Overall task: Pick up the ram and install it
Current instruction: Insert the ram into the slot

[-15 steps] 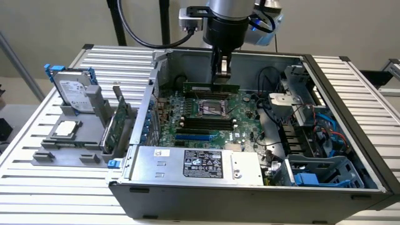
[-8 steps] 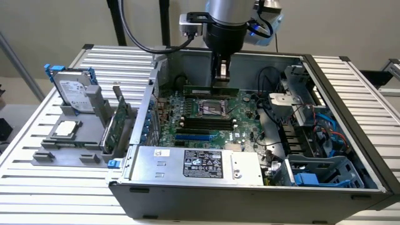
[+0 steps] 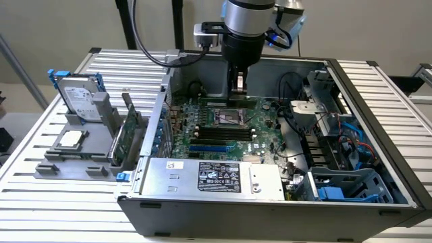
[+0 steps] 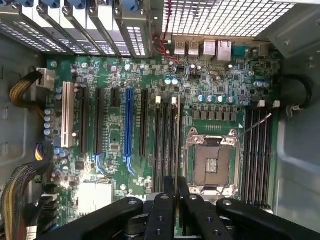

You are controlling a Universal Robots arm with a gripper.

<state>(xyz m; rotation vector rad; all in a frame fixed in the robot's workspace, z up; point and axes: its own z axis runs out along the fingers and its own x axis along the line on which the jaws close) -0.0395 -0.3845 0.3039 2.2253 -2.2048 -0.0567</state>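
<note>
Ram point(image 3: 243, 97) is in the pincer point(image 3: 240, 90), inside the open PC case point(image 3: 270, 217), well above the motherboard point(image 3: 263, 126), just behind the CPU socket point(image 3: 228, 117) as the exterior view has it. Pincer is closed down on the stick, with only the thin board between the fingers.

In the wrist view I see the ram point(image 4: 177, 150) edge-on, a thin line running out from between the two black fingers point(image 4: 165, 205). It lies along the bank of memory slots right beside the socket point(image 4: 212, 162), over the slot nearest the socket as far as I can judge. The bottom edge isn't in the slot yet but well above it.

How I'd do this step well:
- Keep the stick's edge parallel to the slot along its whole length. Any yaw and one end hangs up.
- Check the white end latch point(image 4: 173, 100) is tipped open. I can't confirm that from here.
- I can't see the notch-to-key match, so go down slowly and back off if it resists early.
- Press straight down, with no side load. The board is thin and will flex.
- Watch the neighbouring slots and the socket frame for finger clearance, which looks tight.

Outside the case, the expansion card point(image 3: 128, 129) and hard drive point(image 3: 80, 98) sit in their holder on the tabletop point(image 3: 40, 202), well clear.
</note>
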